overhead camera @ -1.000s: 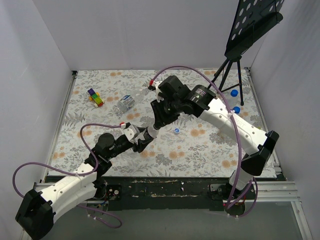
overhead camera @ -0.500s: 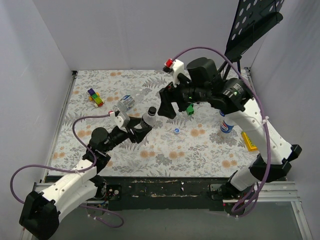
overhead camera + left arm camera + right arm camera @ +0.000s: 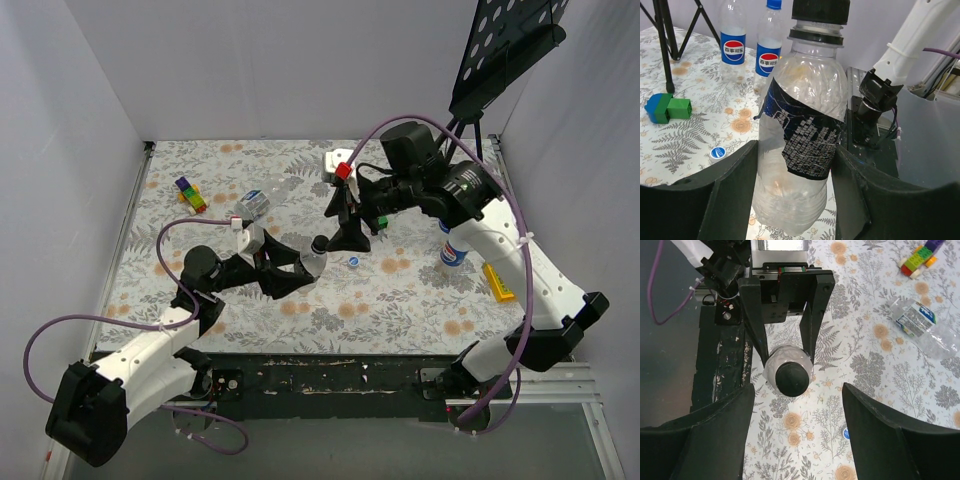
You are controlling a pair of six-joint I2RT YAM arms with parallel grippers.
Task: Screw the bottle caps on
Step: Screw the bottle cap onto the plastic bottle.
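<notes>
Right hand closer — open above black cap, bottle in left hand

2 bottles w/ 百事可乐 labels.

Bright, even overhead light; soft faint shadows; mostly sharp focus.

A black-capped clear plastic bottle sits clamped in the left gripper. A crumpled blue-labelled clear bottle lies well apart from it.
</notes>
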